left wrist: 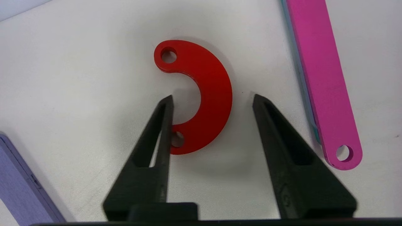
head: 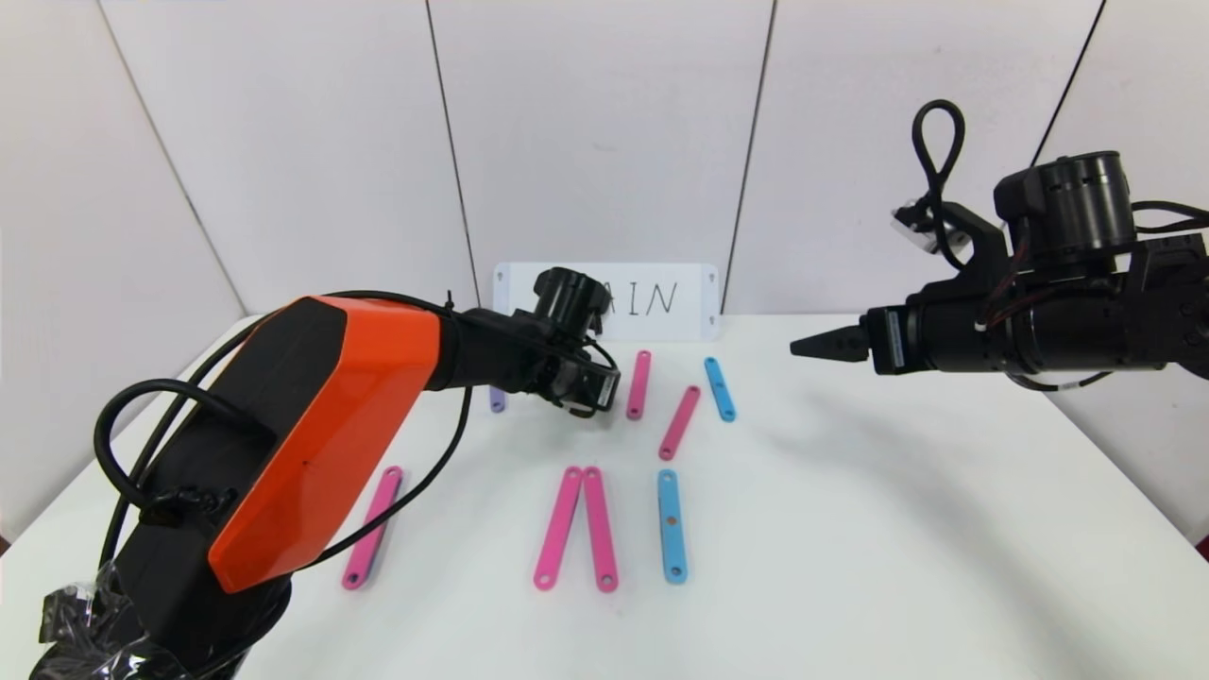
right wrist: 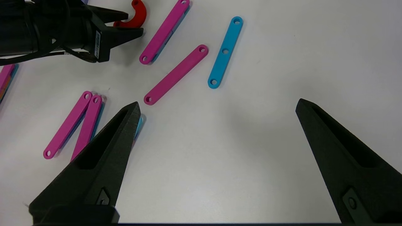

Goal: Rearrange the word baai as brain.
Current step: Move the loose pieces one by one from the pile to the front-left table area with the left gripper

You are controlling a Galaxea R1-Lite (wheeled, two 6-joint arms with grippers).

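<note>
The word's flat pieces lie spread over the white table (head: 897,519). In the front row are a pink strip (head: 373,527), two pink strips (head: 578,529) meeting in a narrow V, and a blue strip (head: 672,525). Behind them lie a pink strip (head: 638,384), a slanted pink strip (head: 679,422), a blue strip (head: 720,388) and a purple strip (head: 497,400). My left gripper (left wrist: 213,96) is low over a red C-shaped curve (left wrist: 210,94). Its jaws are open and straddle the curve; one finger (left wrist: 165,125) touches the curve's near end, the other stands apart. My right gripper (right wrist: 217,103) hovers open and empty at the right.
A white card (head: 652,300) with black handwriting leans on the back wall, partly hidden by my left wrist. The left arm's orange cover (head: 321,425) and cable hide the table's left part. Bare table lies under my right gripper (head: 814,346).
</note>
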